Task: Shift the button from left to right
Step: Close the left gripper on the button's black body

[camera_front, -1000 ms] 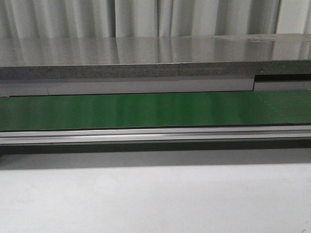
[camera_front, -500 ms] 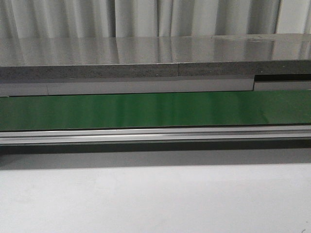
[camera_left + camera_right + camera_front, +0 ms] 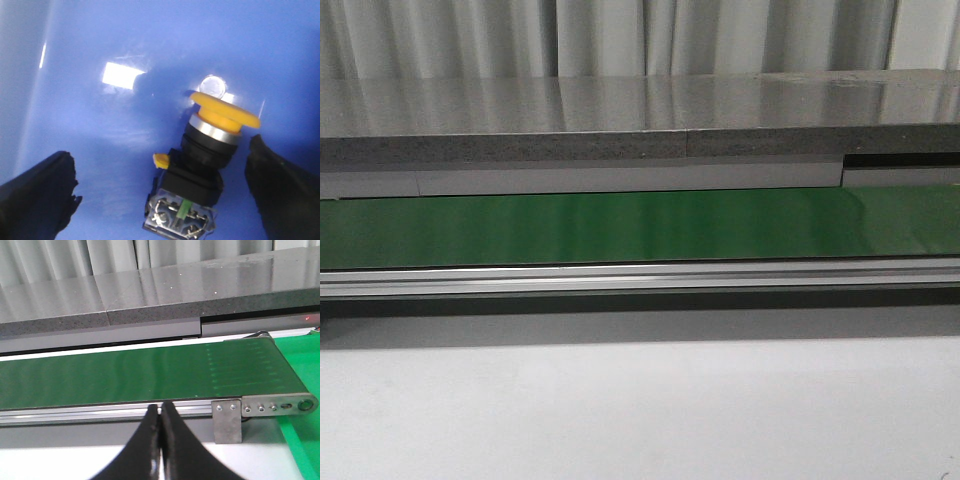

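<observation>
**Button between parted left fingers, right fingers together**

The white table (image 3: 640,410) fills the near part of the front view. Beyond its far edge runs a green conveyor belt (image 3: 620,228) in a silver metal rail (image 3: 640,278), and behind the belt lies a grey stone counter (image 3: 620,120) in front of pale curtains (image 3: 600,35). No arm shows in the front view.

In the right wrist view, the belt ends at a metal end bracket (image 3: 265,407) bolted to the rail. The right gripper (image 3: 160,447) points toward the rail with its two black fingers pressed together and nothing between them.

In the left wrist view, the left gripper (image 3: 165,192) has its fingers (image 3: 37,197) spread wide apart over a glossy blue surface (image 3: 150,45). The button (image 3: 202,160) lies tilted on this surface between the fingers. Its round yellow head sits close to one finger; whether they touch cannot be determined. The other finger stands well clear of its black body.
</observation>
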`<state>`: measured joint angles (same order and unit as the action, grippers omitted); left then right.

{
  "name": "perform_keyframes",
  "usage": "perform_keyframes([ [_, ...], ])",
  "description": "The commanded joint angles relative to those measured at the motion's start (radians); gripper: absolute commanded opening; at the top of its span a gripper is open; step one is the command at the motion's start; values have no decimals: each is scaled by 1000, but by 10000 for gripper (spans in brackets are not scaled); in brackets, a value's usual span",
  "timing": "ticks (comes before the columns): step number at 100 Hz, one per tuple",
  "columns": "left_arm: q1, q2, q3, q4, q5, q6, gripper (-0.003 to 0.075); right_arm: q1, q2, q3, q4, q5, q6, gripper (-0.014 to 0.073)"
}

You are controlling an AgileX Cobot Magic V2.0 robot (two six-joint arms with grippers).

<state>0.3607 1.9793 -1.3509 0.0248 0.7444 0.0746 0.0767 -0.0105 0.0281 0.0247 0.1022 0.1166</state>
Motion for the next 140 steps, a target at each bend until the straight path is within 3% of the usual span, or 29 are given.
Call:
perform_keyframes([
  [1,2,-29,-31,-17,-32,10,651,-1,-18,-17,3,-84,-1,-57],
  [26,2,4,-31,-33,-50,20,648,-1,-18,-17,3,-84,-1,-57],
  [35,2,4,-31,-33,-66,20,598,-1,-18,-17,3,-84,-1,-57],
  [47,2,4,-31,-33,-75,20,431,-1,-18,-17,3,-84,-1,-57],
  [66,2,4,-31,-33,-69,20,85,-1,-18,-17,3,-84,-1,-57],
  [75,2,-5,-31,-33,-62,20,-17,-1,-18,-17,3,-84,-1,-57],
  [117,-5,-180,-129,-76,38,20,-20,-1,-18,-17,3,-84,-1,-57],
  [140,-85,-227,-149,-77,120,24,-20,-1,-18,-17,3,-84,-1,-57],
])
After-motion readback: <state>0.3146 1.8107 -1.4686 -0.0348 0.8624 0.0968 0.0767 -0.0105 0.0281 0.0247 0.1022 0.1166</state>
